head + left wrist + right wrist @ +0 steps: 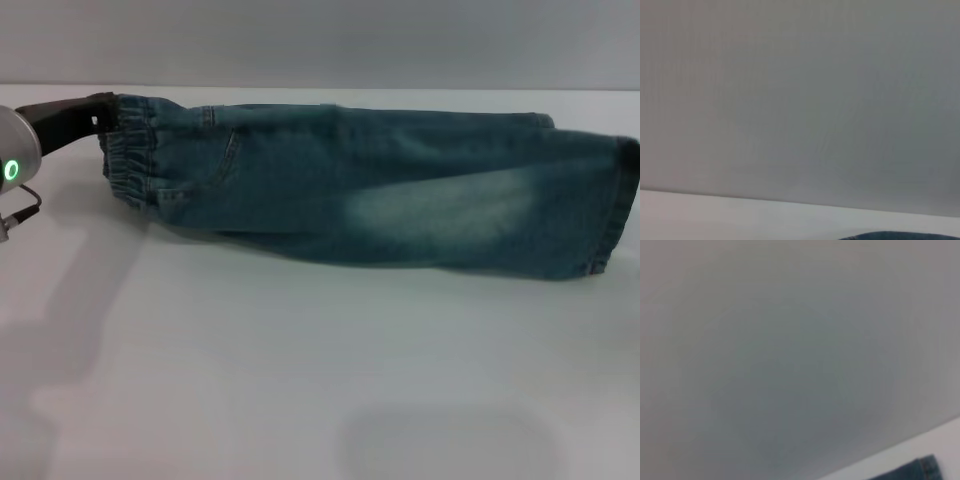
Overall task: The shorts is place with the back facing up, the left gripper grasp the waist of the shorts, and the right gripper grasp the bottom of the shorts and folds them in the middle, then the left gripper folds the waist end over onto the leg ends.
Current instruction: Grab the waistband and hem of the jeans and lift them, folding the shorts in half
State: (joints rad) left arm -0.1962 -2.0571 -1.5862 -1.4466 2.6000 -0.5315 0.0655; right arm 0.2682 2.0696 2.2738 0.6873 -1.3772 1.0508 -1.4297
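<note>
The shorts (380,190) stretch across the white table, folded in half lengthwise, with one back pocket facing up. The waist of the shorts (130,160), a ruffled elastic band, is at the left. My left gripper (100,108) has its black fingers shut on the band's far corner, and its silver wrist glows green at the picture's left edge. The bottom of the shorts (610,210) lies at the right, where only a dark tip of my right gripper (629,150) shows at the hem's far corner. Slivers of the shorts show in the left wrist view (900,236) and the right wrist view (920,471).
The white table (300,350) runs from the shorts toward me, with soft arm shadows at the left and bottom. Its far edge meets a grey wall (320,40) just behind the shorts.
</note>
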